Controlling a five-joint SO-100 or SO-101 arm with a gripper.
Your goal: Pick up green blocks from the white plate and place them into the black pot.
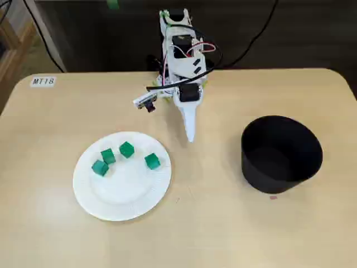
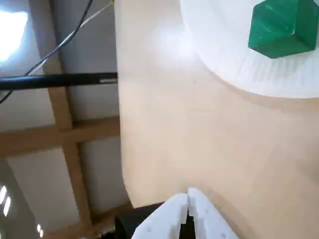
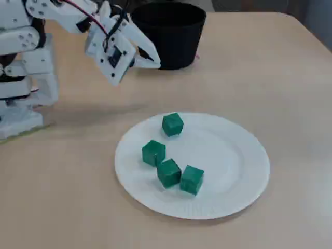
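Several green blocks (image 1: 126, 149) lie on the white plate (image 1: 125, 198), left of centre in a fixed view. The black pot (image 1: 280, 153) stands on the table at the right, and nothing shows inside it. My gripper (image 1: 190, 135) hangs shut and holds nothing. It points down over bare table between plate and pot, a little right of the plate's far edge. In another fixed view the gripper (image 3: 156, 63) is in front of the pot (image 3: 168, 31), beyond the plate (image 3: 228, 161) and its blocks (image 3: 172, 124). The wrist view shows the shut gripper (image 2: 188, 196), one block (image 2: 284, 27) and the plate's rim (image 2: 224, 55).
The arm's base (image 3: 21, 78) stands at the table's back edge. A label reading MT18 (image 1: 43, 81) is stuck near the far left corner. Black cables (image 1: 245, 53) run behind the table. The wrist view shows the table edge (image 2: 119, 124) with wooden framing beyond it.
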